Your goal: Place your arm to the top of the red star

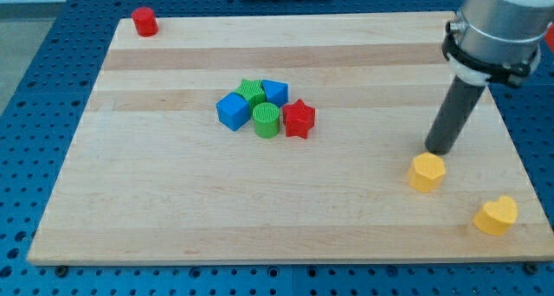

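Observation:
The red star lies near the board's middle, at the right end of a tight cluster. It touches a green cylinder on its left. A blue block sits just above and left of it. My tip rests on the board far to the star's right and slightly lower, just above a yellow hexagon block.
The cluster also holds a blue cube and a green block. A red cylinder stands at the board's top left corner. A yellow heart lies at the bottom right. The wooden board lies on a blue perforated table.

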Controlling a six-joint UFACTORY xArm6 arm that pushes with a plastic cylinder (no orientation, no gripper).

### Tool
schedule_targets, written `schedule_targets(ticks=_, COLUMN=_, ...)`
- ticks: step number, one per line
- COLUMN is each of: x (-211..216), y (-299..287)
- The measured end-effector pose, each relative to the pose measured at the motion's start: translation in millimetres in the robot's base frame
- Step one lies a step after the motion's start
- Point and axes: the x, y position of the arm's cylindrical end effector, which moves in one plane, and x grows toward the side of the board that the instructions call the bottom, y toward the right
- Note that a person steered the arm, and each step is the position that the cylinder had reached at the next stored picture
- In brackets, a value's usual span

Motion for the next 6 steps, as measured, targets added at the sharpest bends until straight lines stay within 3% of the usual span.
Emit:
schedule_targets(ticks=1, x=-27.2, y=-6.9)
schedule_targets(ticks=3, x=-72.0, y=-84.6)
schedule_targets(ticks=6, x=-72.6, y=-185.5)
